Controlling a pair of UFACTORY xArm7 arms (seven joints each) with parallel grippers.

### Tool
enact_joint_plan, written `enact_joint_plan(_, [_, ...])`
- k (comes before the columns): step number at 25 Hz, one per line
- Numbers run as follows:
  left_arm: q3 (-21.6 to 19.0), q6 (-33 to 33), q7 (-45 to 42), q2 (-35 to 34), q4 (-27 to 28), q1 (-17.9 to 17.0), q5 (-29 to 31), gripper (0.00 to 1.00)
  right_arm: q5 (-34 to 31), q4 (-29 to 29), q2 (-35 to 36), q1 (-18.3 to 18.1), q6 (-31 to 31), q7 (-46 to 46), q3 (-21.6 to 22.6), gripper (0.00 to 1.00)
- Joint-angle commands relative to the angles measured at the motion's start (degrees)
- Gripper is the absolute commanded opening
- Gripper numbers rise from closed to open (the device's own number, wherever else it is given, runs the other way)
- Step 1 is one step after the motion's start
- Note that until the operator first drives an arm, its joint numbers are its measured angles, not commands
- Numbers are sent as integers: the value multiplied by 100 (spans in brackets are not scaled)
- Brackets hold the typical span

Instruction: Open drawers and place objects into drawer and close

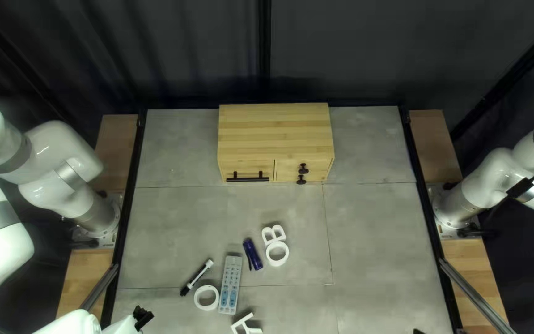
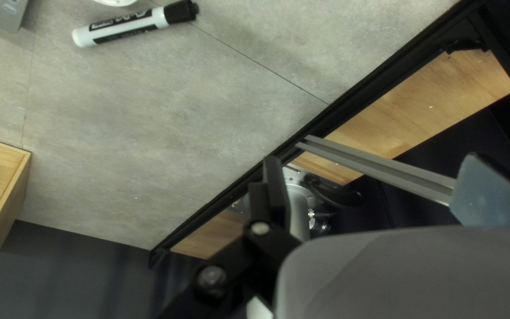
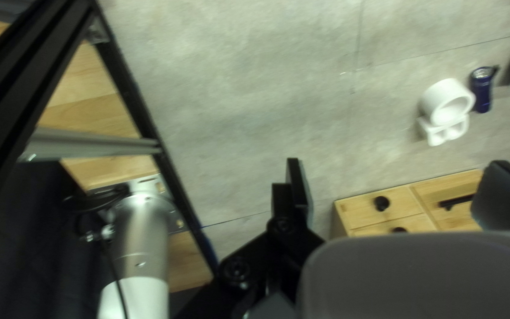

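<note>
The wooden drawer box (image 1: 274, 130) sits by the tabletop's (image 1: 378, 235) far edge. Its drawers look stiff: pinch the bar handle (image 1: 247, 179) to pull. The black-capped marker (image 1: 196, 278), toward the near left corner, looks light (it may roll), so grab its middle. Left gripper (image 2: 373, 174) and right gripper (image 3: 396, 174) have fingers wide apart.

Grey bench (image 1: 378, 235), wooden drawer cabinet (image 1: 273, 130) toward its far edge, white letter B (image 1: 274, 234) touching a white ring (image 1: 269, 254), dark blue tube (image 1: 253, 253) beside them, remote (image 1: 230, 286) between tube and second ring (image 1: 197, 298), marker (image 1: 196, 277), apparently another white letter (image 1: 241, 321)
</note>
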Motion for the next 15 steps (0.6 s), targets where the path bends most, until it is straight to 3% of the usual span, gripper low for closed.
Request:
enact_joint_plan(1, [0, 0, 0, 0, 0, 0, 0, 100, -322, -202, 259, -168, -469, -277, -149, 100])
enact_joint_plan(6, [0, 0, 0, 0, 0, 0, 0, 100, -415, -383, 458, -428, -840, -645, -333, 100])
enact_joint_plan(15, [0, 0, 0, 0, 0, 0, 0, 100, -668, -1212, 377, -936, -1530, -1615, -653, 100])
